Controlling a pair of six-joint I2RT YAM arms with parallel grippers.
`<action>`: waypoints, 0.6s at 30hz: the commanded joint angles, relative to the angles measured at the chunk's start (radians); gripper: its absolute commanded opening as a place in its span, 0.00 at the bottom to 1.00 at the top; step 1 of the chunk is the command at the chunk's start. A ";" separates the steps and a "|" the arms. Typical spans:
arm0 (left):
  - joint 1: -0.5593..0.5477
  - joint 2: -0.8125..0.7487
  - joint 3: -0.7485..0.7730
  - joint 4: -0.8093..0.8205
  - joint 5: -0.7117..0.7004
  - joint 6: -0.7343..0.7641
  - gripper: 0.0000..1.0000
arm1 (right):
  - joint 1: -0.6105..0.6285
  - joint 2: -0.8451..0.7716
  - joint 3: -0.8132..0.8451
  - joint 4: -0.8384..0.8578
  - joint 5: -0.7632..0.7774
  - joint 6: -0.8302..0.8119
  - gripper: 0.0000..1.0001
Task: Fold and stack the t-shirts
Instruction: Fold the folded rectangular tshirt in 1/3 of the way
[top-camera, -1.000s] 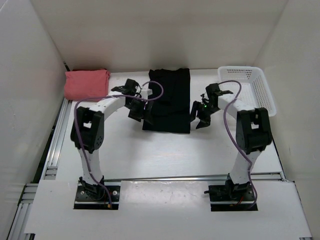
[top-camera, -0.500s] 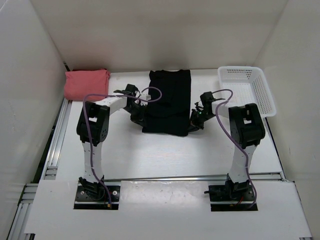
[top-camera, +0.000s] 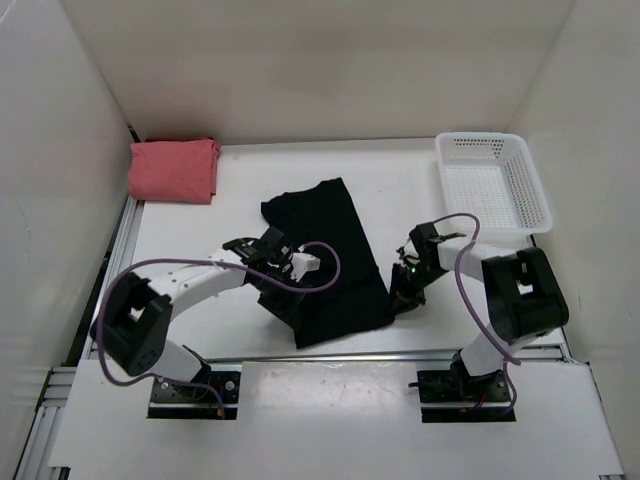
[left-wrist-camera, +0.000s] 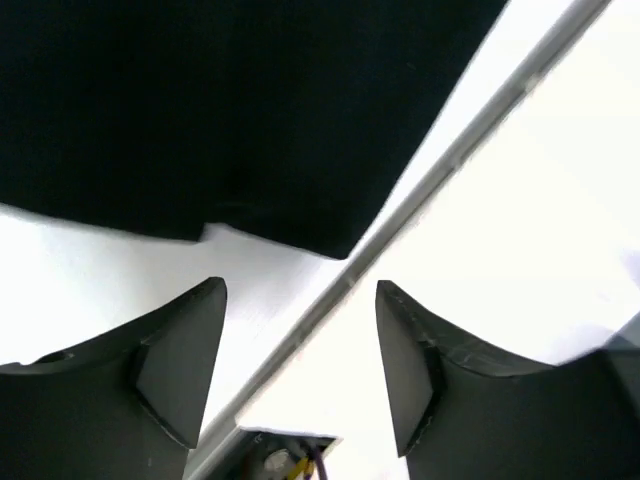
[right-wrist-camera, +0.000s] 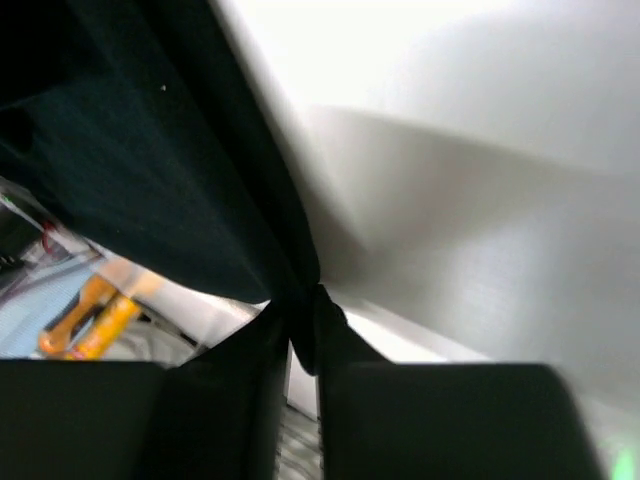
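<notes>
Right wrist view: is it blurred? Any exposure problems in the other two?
Right wrist: yes, the black shirt pinched in the right tool is soft, and the table behind is smeared. Left wrist: table blown out to white, shirt a featureless black. Top external: sharp, evenly lit, but folds in the shirt barely show.

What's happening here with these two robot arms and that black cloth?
A black t-shirt lies slanted near the front of the table. The right gripper is pinched shut on an edge of it. The left gripper is open, short of the cloth, holding nothing. A folded pink t-shirt sits in the far left corner, and a white basket at far right.
</notes>
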 joint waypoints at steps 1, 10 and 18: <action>-0.024 -0.095 -0.019 -0.010 -0.110 0.007 0.74 | 0.047 -0.093 -0.078 -0.090 -0.028 -0.030 0.25; -0.015 -0.112 0.150 -0.108 -0.423 0.007 0.63 | 0.014 -0.164 0.201 -0.274 0.094 -0.095 0.49; -0.061 -0.053 0.184 -0.104 -0.338 0.007 0.76 | 0.014 0.072 0.361 -0.277 0.001 -0.079 0.50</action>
